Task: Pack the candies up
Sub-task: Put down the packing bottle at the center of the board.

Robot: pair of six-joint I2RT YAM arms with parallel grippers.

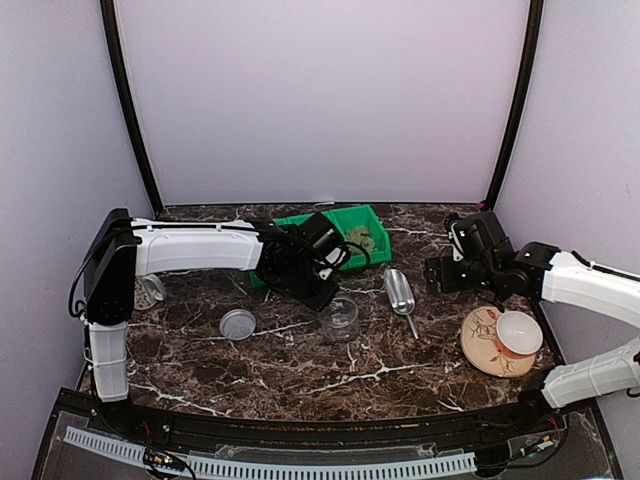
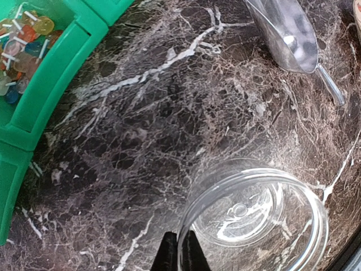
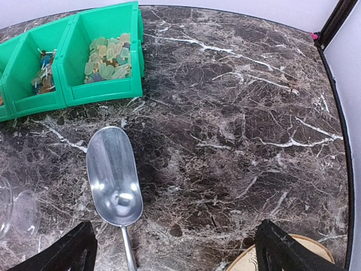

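Observation:
The candies lie in a green bin at the back middle; some also show in the left wrist view. A clear, empty jar stands upright in front of the bin. My left gripper is shut on the jar's rim, one finger inside and one outside. A metal scoop lies empty to the right of the jar. My right gripper is open and empty, hovering just right of the scoop.
A silver-grey round lid lies left of the jar. A patterned plate holding a white cup sits at the right front. A small round container sits by the left arm's base.

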